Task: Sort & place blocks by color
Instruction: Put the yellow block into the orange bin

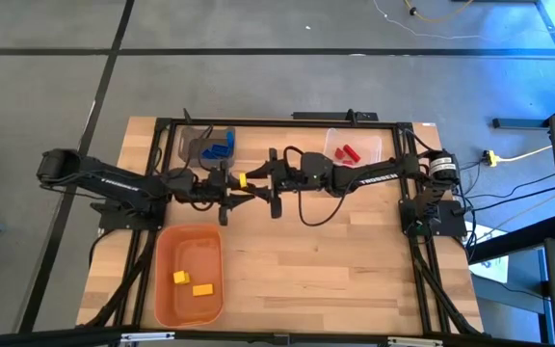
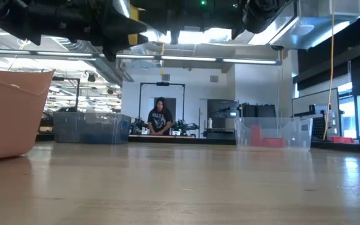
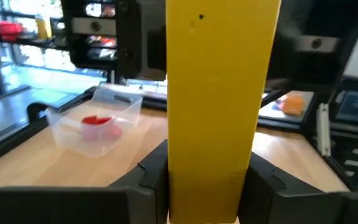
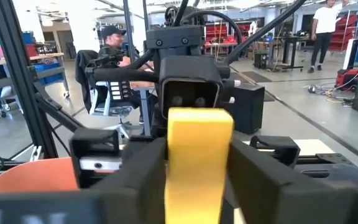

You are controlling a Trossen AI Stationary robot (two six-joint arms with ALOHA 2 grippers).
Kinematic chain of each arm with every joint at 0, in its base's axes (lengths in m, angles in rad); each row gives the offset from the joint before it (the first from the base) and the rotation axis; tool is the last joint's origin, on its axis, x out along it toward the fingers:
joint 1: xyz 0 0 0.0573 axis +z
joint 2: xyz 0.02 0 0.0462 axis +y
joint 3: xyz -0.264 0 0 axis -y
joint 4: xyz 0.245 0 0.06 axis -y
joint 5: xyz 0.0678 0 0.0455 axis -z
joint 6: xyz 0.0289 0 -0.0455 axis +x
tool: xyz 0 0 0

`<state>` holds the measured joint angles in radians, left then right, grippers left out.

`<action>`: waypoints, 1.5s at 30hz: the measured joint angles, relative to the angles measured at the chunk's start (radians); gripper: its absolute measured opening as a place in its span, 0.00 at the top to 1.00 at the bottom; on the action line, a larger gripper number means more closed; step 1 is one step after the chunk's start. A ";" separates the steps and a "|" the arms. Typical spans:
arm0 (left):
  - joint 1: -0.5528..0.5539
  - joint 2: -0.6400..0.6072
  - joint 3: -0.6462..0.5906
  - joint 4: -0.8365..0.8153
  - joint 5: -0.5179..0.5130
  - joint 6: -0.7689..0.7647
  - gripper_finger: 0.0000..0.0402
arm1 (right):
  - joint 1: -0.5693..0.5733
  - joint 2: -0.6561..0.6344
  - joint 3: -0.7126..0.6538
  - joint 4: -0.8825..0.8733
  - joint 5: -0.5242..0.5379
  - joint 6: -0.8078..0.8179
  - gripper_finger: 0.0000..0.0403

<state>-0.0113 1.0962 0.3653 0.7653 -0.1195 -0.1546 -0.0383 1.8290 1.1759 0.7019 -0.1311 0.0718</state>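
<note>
Above the wooden tabletop (image 1: 335,270), the left claw (image 1: 231,185) and right claw (image 1: 258,180) both grasp one long yellow plastic brick (image 1: 242,178).

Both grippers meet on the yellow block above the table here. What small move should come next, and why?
Probably the right gripper opens and backs away: the yellow block sits between the fingers of both it and the left gripper, mid-handover, and the orange bin holding yellow blocks lies on the left arm's side.
</note>
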 joint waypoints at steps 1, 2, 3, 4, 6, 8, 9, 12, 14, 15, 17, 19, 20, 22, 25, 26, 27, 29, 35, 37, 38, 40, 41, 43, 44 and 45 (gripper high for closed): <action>0.000 -0.011 0.000 -0.020 -0.007 0.001 0.71 | 0.000 0.000 0.000 -0.011 0.000 -0.004 0.53; 0.000 -0.025 0.000 -0.041 -0.015 0.001 0.71 | -0.001 -0.007 0.000 -0.028 0.002 -0.006 0.47; 0.001 -0.038 0.000 -0.058 -0.025 0.004 0.71 | -0.005 -0.015 0.000 -0.049 0.004 -0.006 0.41; 0.001 -0.054 0.000 -0.087 -0.039 0.006 0.71 | -0.009 -0.030 0.000 -0.081 0.006 -0.006 0.35; 0.001 -0.099 -0.001 -0.179 -0.074 0.019 0.71 | -0.021 -0.063 0.000 -0.152 0.007 -0.006 0.26; 0.000 -0.156 -0.001 -0.243 -0.102 0.030 0.71 | -0.036 -0.103 0.000 -0.257 0.011 -0.016 0.20; 0.000 -0.186 -0.001 -0.278 -0.113 0.031 0.71 | -0.041 -0.123 0.000 -0.304 0.014 -0.028 0.18; 0.000 -0.287 -0.001 -0.396 -0.119 0.034 0.71 | -0.046 -0.189 -0.018 -0.428 0.024 -0.086 0.16; 0.000 -0.352 -0.001 -0.476 -0.114 0.032 0.71 | -0.045 -0.240 -0.055 -0.487 0.030 -0.106 0.16; -0.003 -0.381 -0.002 -0.515 -0.109 0.028 0.71 | -0.044 -0.261 -0.081 -0.501 0.029 -0.108 0.16; -0.017 -0.446 -0.020 -0.544 -0.109 0.010 0.71 | -0.045 -0.319 -0.159 -0.503 0.033 -0.102 0.15; -0.038 -0.493 -0.047 -0.516 -0.109 -0.008 0.71 | -0.046 -0.382 -0.255 -0.453 0.065 -0.075 0.15; -0.050 -0.515 -0.065 -0.512 -0.113 -0.017 0.71 | -0.045 -0.412 -0.314 -0.414 0.085 -0.060 0.15; -0.076 -0.541 -0.097 -0.480 -0.135 -0.023 0.71 | -0.039 -0.470 -0.432 -0.299 0.105 -0.025 0.15; -0.109 -0.564 -0.153 -0.402 -0.171 -0.028 0.71 | -0.027 -0.537 -0.600 -0.070 0.111 0.018 0.15; -0.116 -0.566 -0.166 -0.387 -0.178 -0.030 0.71 | -0.026 -0.552 -0.643 0.016 0.111 0.032 0.15; -0.122 -0.569 -0.176 -0.377 -0.183 -0.034 0.71 | -0.026 -0.565 -0.679 0.081 0.111 0.052 0.15; -0.122 -0.574 -0.181 -0.359 -0.191 -0.041 0.71 | -0.026 -0.588 -0.728 0.167 0.118 0.084 0.15; -0.125 -0.582 -0.154 -0.384 -0.173 -0.060 0.71 | -0.026 -0.612 -0.755 0.184 0.124 0.085 0.15; -0.144 -0.578 -0.123 -0.463 -0.141 -0.096 0.71 | -0.026 -0.612 -0.755 0.184 0.124 0.085 0.15; -0.161 -0.573 -0.100 -0.523 -0.117 -0.113 0.71 | -0.026 -0.612 -0.755 0.180 0.124 0.085 0.15; -0.211 -0.550 -0.040 -0.652 -0.094 -0.152 0.71 | -0.026 -0.612 -0.755 0.166 0.123 0.087 0.15; -0.244 -0.533 -0.005 -0.721 -0.093 -0.163 0.71 | -0.026 -0.612 -0.755 0.160 0.123 0.088 0.15; -0.323 -0.491 0.068 -0.857 -0.093 -0.177 0.71 | -0.026 -0.612 -0.755 0.134 0.123 0.086 0.15; -0.367 -0.466 0.107 -0.925 -0.092 -0.179 0.71 | -0.026 -0.611 -0.755 0.121 0.123 0.084 0.15; -0.417 -0.432 0.143 -0.981 -0.092 -0.180 0.71 | -0.026 -0.611 -0.755 0.114 0.123 0.084 0.15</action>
<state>-0.4280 0.6646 0.5087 -0.2155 -0.2117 -0.3346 -0.0647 1.2179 0.4210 0.8157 -0.0079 0.1558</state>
